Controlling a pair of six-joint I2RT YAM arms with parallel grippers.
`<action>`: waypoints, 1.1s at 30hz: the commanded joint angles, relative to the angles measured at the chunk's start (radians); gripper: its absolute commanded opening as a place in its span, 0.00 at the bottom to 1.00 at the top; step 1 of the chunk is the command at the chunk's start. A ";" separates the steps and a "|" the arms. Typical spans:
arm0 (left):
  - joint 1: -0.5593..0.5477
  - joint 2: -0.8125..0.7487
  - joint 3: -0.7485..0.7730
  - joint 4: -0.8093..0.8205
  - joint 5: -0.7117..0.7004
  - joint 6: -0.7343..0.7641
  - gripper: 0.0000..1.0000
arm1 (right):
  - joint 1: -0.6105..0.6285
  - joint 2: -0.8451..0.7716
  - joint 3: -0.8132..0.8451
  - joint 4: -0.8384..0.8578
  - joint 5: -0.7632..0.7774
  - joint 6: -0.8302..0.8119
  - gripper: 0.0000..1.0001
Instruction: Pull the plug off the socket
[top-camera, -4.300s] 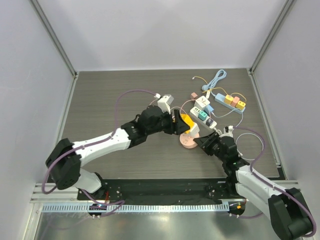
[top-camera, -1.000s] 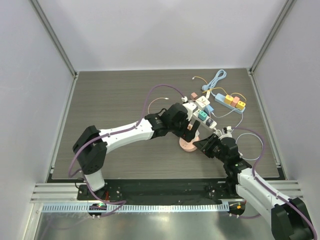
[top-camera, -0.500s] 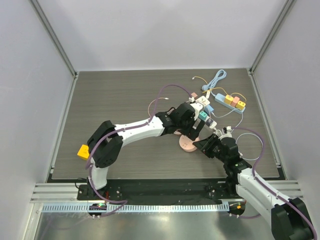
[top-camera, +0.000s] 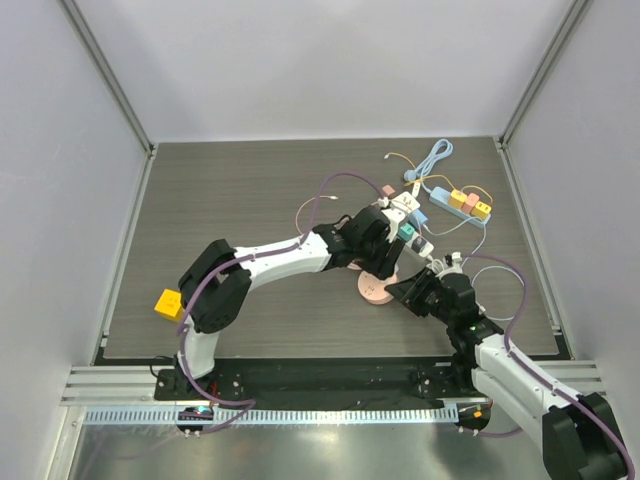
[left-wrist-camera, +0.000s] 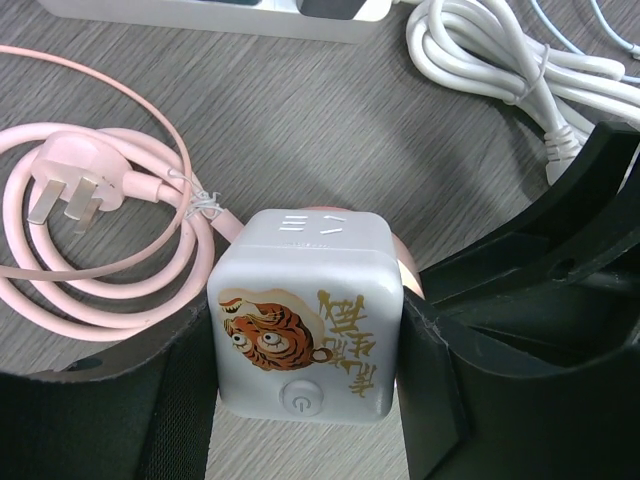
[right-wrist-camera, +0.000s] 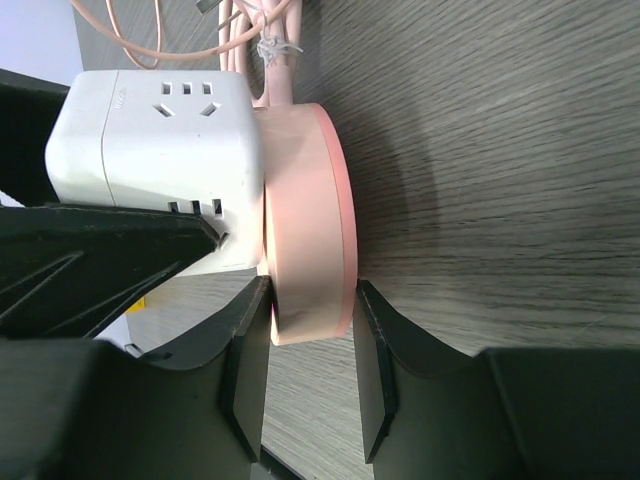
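Top external view: the dark wood-grain tabletop (top-camera: 220, 200) is walled by grey panels on 3 sides, with a wide bare stretch across its left half. The gear crowds the right half, well in from the near edge. A white power strip (top-camera: 408, 232) and a blue strip (top-camera: 455, 200) lie just beyond the grippers. A yellow block (top-camera: 166, 303) sits close to the left edge.

The left gripper (top-camera: 388, 258) is closed on the plug (left-wrist-camera: 305, 330), 1 finger against each side of the white cube. The plug sits seated in the round pink socket (right-wrist-camera: 300, 200), right of centre. The right gripper (right-wrist-camera: 310, 300) clamps the socket's disc across its 2 flat faces.

The plug's face carries a cartoon tiger, gold Chinese characters I cannot read, and a power symbol on a button. A pink cable (left-wrist-camera: 120, 290) with a 3-pin end coils beside it, and a white cable (left-wrist-camera: 500, 70) is bundled behind.
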 joint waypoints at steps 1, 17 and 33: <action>-0.003 -0.048 0.028 0.046 0.076 -0.016 0.05 | 0.003 0.051 0.029 -0.058 0.042 -0.060 0.01; 0.028 -0.046 0.157 -0.177 -0.013 -0.106 0.00 | 0.004 0.062 -0.002 -0.089 0.156 0.020 0.01; 0.081 -0.145 0.020 -0.051 0.144 -0.119 0.00 | 0.003 0.050 0.012 -0.158 0.211 0.018 0.01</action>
